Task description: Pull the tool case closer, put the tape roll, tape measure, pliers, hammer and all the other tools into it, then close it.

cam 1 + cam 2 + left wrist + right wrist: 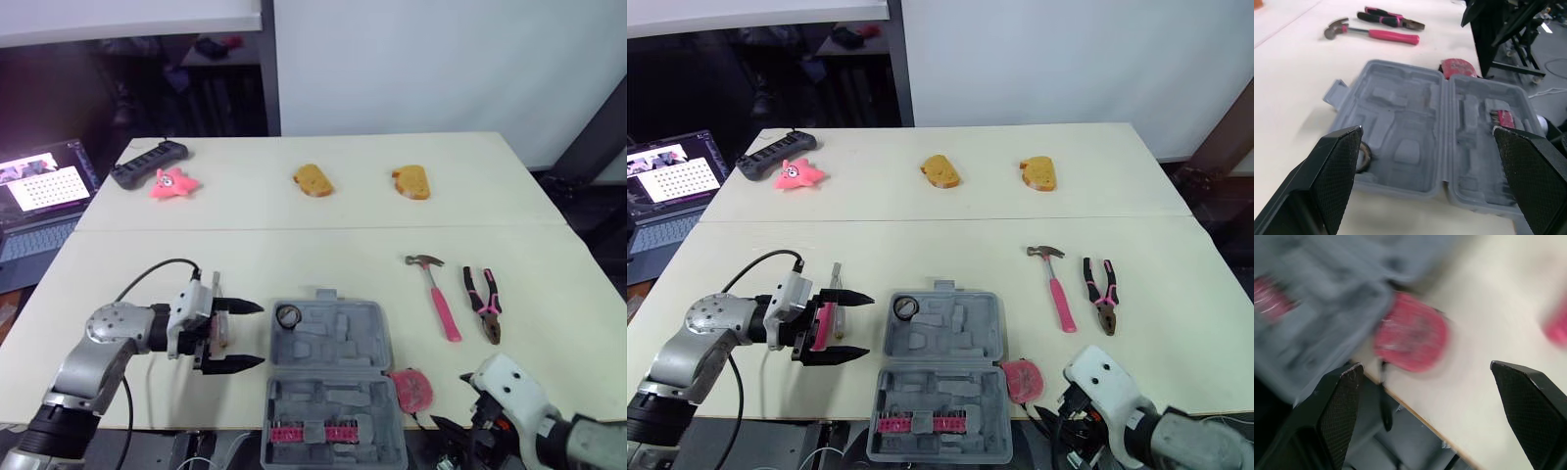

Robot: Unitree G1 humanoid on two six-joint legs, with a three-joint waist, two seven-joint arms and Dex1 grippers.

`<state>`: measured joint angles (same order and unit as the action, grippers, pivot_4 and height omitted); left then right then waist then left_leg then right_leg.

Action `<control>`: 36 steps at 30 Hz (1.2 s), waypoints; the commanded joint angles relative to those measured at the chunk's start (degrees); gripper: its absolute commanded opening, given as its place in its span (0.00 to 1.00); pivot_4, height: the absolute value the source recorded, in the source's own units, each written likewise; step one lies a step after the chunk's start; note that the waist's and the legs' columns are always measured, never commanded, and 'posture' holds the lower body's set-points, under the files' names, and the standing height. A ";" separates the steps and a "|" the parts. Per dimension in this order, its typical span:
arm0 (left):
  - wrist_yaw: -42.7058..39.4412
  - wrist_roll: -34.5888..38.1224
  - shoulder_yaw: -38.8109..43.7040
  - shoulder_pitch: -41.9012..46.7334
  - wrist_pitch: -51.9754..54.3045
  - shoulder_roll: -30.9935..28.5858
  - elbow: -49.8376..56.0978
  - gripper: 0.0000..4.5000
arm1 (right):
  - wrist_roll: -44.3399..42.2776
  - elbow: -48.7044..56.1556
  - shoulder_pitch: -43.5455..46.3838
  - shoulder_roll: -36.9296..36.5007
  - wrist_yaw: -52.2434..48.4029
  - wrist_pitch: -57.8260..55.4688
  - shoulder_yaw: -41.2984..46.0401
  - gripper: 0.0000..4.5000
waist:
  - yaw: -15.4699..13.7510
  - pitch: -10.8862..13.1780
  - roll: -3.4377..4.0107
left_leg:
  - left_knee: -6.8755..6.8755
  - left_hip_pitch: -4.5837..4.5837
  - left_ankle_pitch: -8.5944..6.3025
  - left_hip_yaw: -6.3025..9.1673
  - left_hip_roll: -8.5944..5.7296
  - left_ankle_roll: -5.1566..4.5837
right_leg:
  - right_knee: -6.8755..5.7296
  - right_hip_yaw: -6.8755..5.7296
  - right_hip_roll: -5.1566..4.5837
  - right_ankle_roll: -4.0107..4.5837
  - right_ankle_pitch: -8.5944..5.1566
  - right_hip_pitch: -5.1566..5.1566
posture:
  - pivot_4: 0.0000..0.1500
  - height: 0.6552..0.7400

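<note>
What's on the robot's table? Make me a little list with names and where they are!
tool case: open, at the near edge of the table
tape roll: inside the case, far left corner
tape measure: beside the case's right side
hammer: right of the case
pliers: right of the hammer
left gripper: open, left of the case
right gripper: open, near the tape measure

A pink-handled tool (827, 323) lies partly hidden under the left gripper (868, 324), so its kind is unclear, and the laptop (39, 211) is cut off by the picture's left edge.
</note>
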<state>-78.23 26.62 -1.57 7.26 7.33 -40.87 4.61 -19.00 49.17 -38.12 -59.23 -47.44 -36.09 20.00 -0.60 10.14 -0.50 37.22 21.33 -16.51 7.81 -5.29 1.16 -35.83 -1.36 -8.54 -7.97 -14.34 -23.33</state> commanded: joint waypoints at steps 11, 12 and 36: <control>1.24 1.15 2.36 -3.40 0.75 -1.56 4.77 1.00 | 17.56 -31.18 39.46 -8.03 -29.04 38.43 -31.79 0.98 | 0.11 0.24 0.05 | -0.08 0.14 -0.03 0.20 0.01 -0.04 | 0.49 -0.22 -0.04 0.15 0.18 0.06 | 1.00 1.00; 1.51 1.25 2.72 -4.20 0.71 -1.75 5.49 1.00 | 19.43 -33.10 42.08 -6.41 -30.07 39.33 -34.51 0.98 | 0.09 0.25 0.04 | -0.07 0.12 -0.03 0.19 0.01 -0.04 | 0.49 -0.20 -0.04 0.15 0.18 0.08 | 1.00 1.00; 3.98 1.36 4.36 -7.32 0.57 -2.37 8.03 1.00 | 24.48 -39.89 49.76 3.02 -31.45 33.31 -42.81 0.64 | -0.13 0.34 0.12 | -0.03 0.08 0.02 0.23 0.02 0.04 | 0.40 -0.17 0.01 0.24 0.27 0.06 | 1.00 1.00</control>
<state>-74.38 26.88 1.34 0.05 8.32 -42.84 11.43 6.29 8.70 12.12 -56.55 -79.18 -2.26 -23.81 -0.73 10.48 -0.38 37.19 21.40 -16.49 8.04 -5.27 1.20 -35.43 -1.53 -8.53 -7.73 -14.07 -23.26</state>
